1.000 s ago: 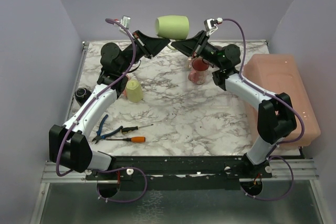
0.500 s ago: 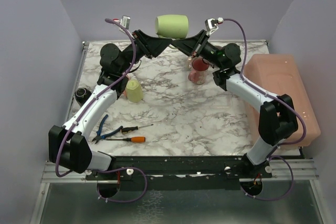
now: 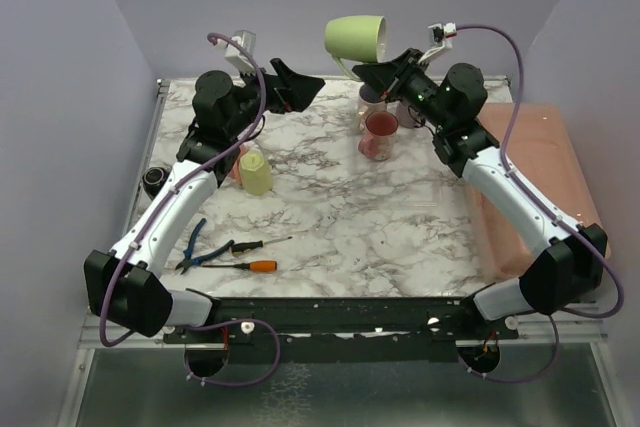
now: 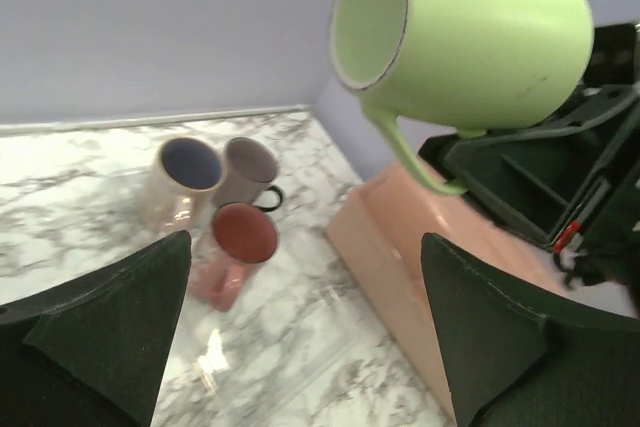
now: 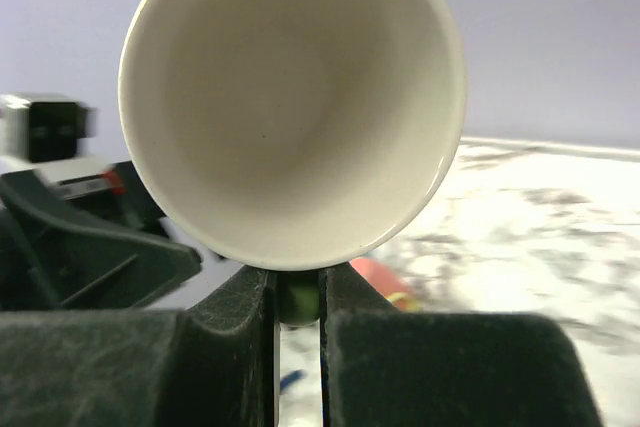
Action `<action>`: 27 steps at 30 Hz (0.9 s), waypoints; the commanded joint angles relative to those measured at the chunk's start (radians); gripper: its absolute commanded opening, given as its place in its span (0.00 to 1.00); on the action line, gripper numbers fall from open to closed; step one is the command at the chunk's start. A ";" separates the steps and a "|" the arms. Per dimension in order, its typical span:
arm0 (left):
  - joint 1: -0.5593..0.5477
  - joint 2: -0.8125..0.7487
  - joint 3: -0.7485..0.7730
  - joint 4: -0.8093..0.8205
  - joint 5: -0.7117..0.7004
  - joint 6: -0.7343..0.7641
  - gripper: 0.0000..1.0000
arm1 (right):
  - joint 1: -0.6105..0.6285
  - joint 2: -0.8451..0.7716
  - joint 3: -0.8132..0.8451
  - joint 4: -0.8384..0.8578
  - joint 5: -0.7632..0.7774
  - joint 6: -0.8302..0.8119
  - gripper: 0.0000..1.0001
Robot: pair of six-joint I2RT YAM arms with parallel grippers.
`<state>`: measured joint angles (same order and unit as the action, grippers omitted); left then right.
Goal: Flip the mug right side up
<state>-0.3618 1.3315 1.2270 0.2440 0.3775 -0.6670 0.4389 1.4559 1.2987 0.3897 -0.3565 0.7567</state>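
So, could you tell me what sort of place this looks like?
Likely a robotics lab test cell: two arms bolted to a metal rail, and a marble-patterned table boxed in by plain lilac walls, with mugs, pliers and screwdrivers on it.

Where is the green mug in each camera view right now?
Top external: green mug top centre, in the right gripper.
Left wrist: upper right, mouth facing left.
Right wrist: fills the centre, mouth toward camera.
Shared landmark: red mug on the table, blurred in the right wrist view.
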 commanded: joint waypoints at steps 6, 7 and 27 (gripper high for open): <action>-0.003 -0.008 0.146 -0.361 -0.264 0.372 0.99 | -0.034 -0.075 0.194 -0.503 0.530 -0.740 0.01; -0.003 -0.004 0.146 -0.363 -0.267 0.367 0.99 | -0.042 -0.073 0.197 -0.530 0.572 -0.762 0.01; -0.003 0.022 0.117 -0.363 -0.279 0.316 0.99 | -0.163 0.068 -0.001 -0.740 0.668 -0.679 0.00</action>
<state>-0.3622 1.3525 1.3594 -0.1085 0.1249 -0.3504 0.2935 1.4940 1.3342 -0.4129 0.3115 0.0856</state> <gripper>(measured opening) 0.987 0.121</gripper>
